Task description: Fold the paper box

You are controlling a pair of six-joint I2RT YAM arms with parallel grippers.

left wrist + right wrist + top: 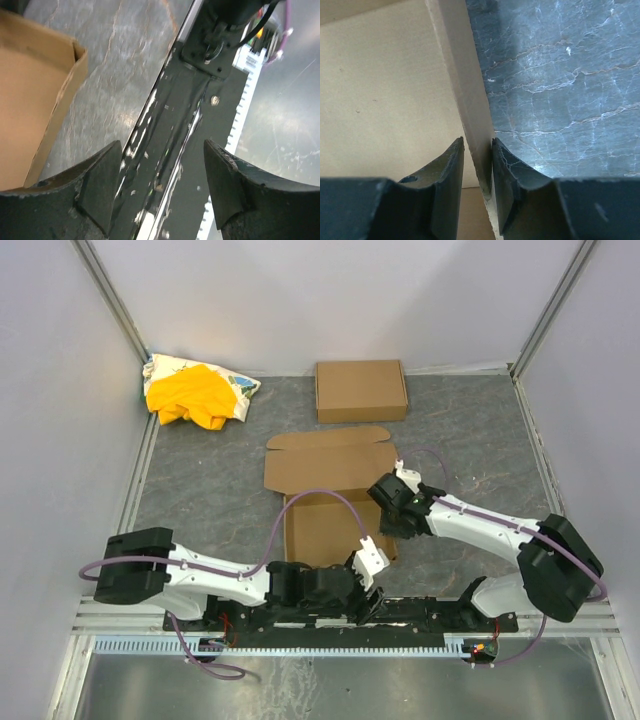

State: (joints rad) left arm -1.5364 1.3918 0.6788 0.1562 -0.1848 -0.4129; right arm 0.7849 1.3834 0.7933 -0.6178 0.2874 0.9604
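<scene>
The right fingers (451, 170) are nearly closed, pinching a thin upright cardboard wall between them. It is the right side wall of the paper box (330, 525), gripped from above with the tray floor on one side and bare grey surface (470, 440) on the other. The left fingers (102, 185) stand wide apart with nothing between them. They hang over the dark rail at the near edge of the surface, just off the box's near right corner, whose two walls stand up in the left wrist view.

The box sits in the middle of the surface, toward the near edge. Its tray half lies closest to the arms, and its wide lid panel with a rounded flap along its far side is spread flat toward the far edge.

By my reading the job is about halfway. The tray walls look raised, though whether their flaps are locked in I cannot tell. What looks left is to swing the lid over and tuck its flap in. A finished carton (361, 390) at the far edge and a yellow cloth bundle (195, 395) in the far left corner lie well apart.
</scene>
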